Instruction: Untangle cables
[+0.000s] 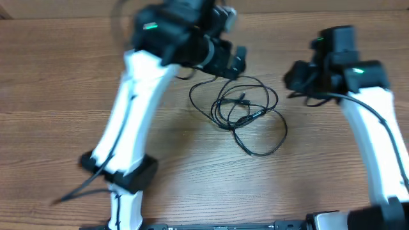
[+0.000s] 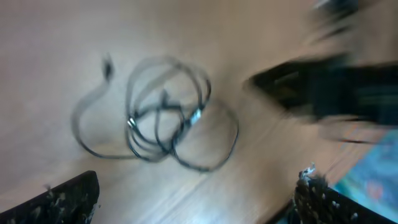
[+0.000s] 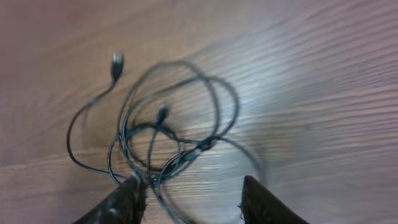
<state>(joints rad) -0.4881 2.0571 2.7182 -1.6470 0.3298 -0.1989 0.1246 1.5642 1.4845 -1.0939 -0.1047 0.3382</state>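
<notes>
The cables are thin black cords lying in one loose tangle of loops on the wooden table, with small plugs showing. My left gripper hangs above the table just behind the tangle's far left side, open and empty. In the blurred left wrist view its fingers are wide apart, with the cables ahead of them. My right gripper is to the right of the tangle, open and empty. In the right wrist view its fingers straddle the near loops of the cables from above.
The wooden table ends just short of the top of the overhead view. The right arm shows as a dark blurred shape in the left wrist view. A thicker black arm cable trails off the left arm's base.
</notes>
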